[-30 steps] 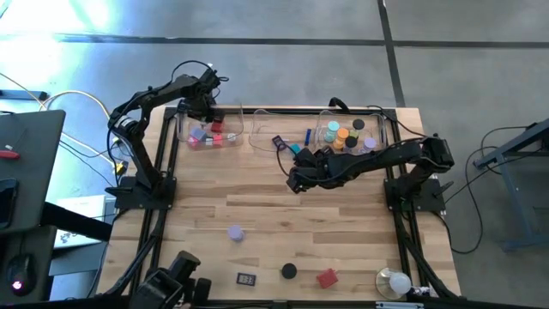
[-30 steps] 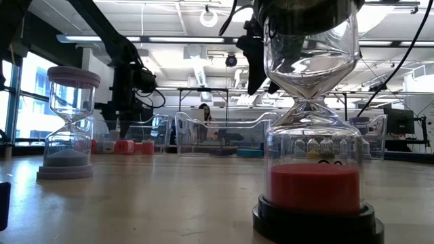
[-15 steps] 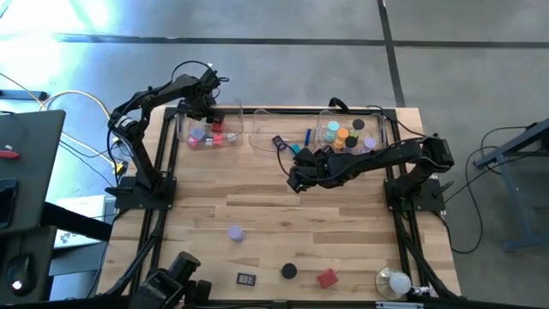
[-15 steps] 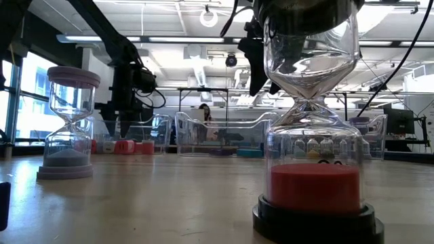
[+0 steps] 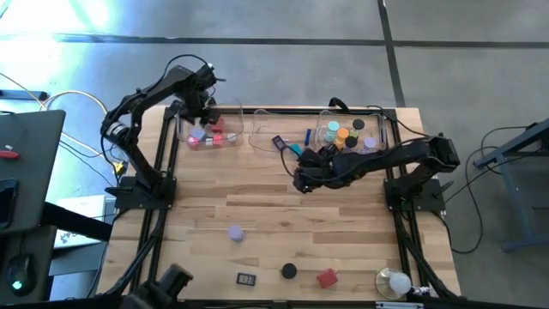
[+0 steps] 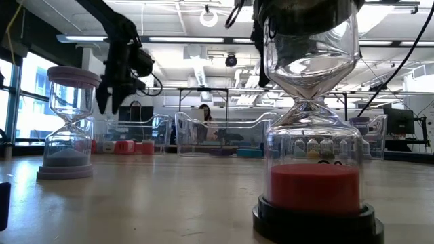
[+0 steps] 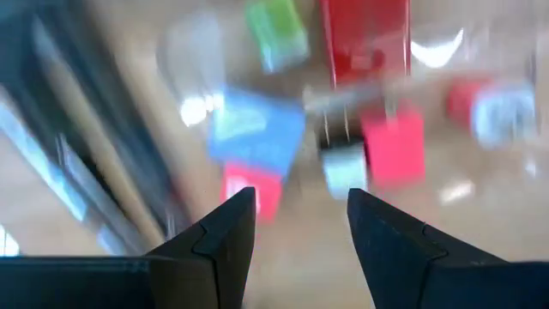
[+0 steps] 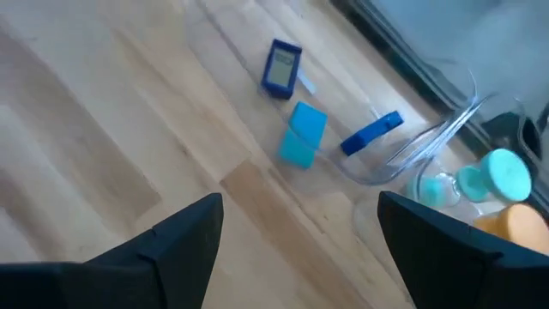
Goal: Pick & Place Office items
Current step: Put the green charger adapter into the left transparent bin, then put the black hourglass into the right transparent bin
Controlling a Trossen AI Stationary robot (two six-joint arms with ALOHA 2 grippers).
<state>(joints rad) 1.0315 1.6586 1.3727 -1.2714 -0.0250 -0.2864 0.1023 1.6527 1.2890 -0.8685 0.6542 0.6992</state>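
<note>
Wooden table (image 5: 343,223), clear trays (image 5: 257,137), scattered hourglasses (image 5: 235,233)

Readable text: none could be made out in any view.
Small dark display piece (image 5: 246,278) on the surface (image 5: 257,215): markings too small to read.

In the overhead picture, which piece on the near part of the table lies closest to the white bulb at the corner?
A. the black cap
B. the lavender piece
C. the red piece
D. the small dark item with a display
C: the red piece lies just beside the white bulb, while the black cap, the dark display item and the lavender piece lie progressively farther off.
</note>
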